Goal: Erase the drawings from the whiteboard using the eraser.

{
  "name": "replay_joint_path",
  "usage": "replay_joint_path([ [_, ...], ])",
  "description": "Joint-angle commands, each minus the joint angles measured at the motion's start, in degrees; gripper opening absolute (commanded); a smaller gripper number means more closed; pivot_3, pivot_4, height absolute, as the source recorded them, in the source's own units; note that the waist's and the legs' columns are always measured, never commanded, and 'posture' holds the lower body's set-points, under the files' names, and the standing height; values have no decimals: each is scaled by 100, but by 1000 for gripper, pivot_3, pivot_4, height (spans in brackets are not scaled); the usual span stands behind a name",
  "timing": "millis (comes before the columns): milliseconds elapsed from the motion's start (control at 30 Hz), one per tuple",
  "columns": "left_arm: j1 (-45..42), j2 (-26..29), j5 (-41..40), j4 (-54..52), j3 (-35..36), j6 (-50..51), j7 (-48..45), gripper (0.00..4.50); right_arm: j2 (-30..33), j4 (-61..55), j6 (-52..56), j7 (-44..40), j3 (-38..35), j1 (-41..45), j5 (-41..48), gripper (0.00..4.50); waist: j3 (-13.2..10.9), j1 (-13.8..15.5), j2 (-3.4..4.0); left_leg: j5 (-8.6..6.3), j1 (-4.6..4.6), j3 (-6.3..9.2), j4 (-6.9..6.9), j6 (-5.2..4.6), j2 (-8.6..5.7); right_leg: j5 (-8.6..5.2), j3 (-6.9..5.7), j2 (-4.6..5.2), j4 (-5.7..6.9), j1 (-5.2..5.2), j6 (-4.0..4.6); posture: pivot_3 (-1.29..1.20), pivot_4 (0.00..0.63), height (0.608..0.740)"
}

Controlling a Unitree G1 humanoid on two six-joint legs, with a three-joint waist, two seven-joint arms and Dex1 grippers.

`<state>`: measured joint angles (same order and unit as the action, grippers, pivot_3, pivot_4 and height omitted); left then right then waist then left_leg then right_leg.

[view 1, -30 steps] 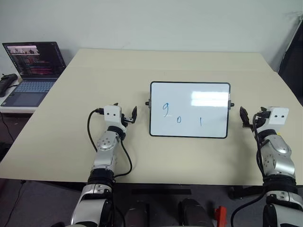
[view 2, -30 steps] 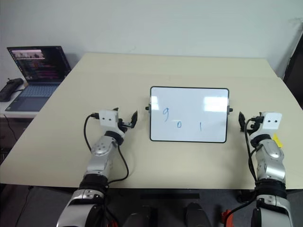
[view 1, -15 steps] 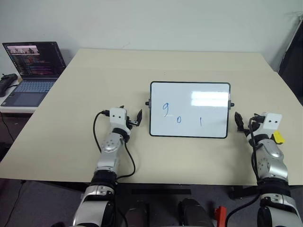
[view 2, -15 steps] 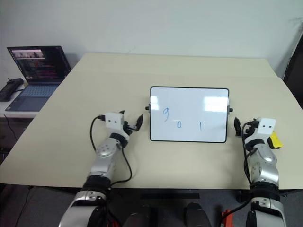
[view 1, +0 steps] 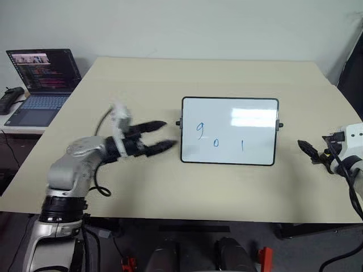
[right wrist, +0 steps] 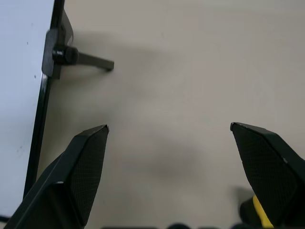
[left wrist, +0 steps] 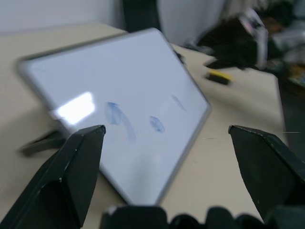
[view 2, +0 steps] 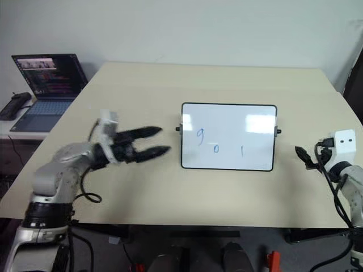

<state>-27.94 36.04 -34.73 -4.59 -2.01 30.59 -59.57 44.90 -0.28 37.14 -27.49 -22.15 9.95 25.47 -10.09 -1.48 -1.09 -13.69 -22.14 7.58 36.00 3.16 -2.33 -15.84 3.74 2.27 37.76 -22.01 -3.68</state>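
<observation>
The whiteboard [view 1: 229, 131] lies on the table with a black frame and a knob on each short side. The drawings [view 1: 215, 139] are thin blue marks on its lower left part: a "9", a small "0" and a short stroke. My left gripper [view 1: 169, 134] hovers just left of the board, pointing at its left edge, open and holding nothing. Out past the board's right side, my right gripper [view 1: 311, 152] is open and empty. The eraser [left wrist: 218, 76], a small yellow block, lies on the table beyond the board's right side; a corner of the eraser [right wrist: 261, 210] peeks out beside my right finger.
The beige table [view 1: 142, 85] stretches wide around the board. An open laptop [view 1: 42, 73] sits on a lower side table at far left, with a black object [view 1: 10, 99] beside it. A pale wall stands behind the table.
My left arm has swung up and outward, so its gripper now points sideways at the board's left edge. My right arm has pulled back and to the right, covering the eraser in the eye views.
</observation>
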Motion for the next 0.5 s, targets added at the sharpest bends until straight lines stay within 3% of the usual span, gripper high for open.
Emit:
replay_joint_path([
  [33, -353, -569, 291, -308, -716, -102, 4, 4500, 395, 115, 149, -165, -471, -41, -8, 4464, -4, 8, -3, 0, 0, -2, 0, 0, -1, 0, 0, 0, -1, 0, 0, 0, 150, 740],
  [300, -941, -2013, 1199, 734, -1813, -828, -41, 4500, 1010, 1492, 28, -807, -546, 225, -113, 4464, -11, -47, -12, -1, 4, -23, -1, -1, -17, 0, 12, -11, -4, -1, 0, 0, 150, 740],
  [500, -1074, -2579, 1635, 1082, -2105, -1094, 52, 4500, 1194, 3153, -641, -1410, 21, 997, -574, 4464, -16, -87, -13, -1, 14, -46, 0, -3, -16, 0, 30, -17, -4, -2, -1, 0, 150, 740],
])
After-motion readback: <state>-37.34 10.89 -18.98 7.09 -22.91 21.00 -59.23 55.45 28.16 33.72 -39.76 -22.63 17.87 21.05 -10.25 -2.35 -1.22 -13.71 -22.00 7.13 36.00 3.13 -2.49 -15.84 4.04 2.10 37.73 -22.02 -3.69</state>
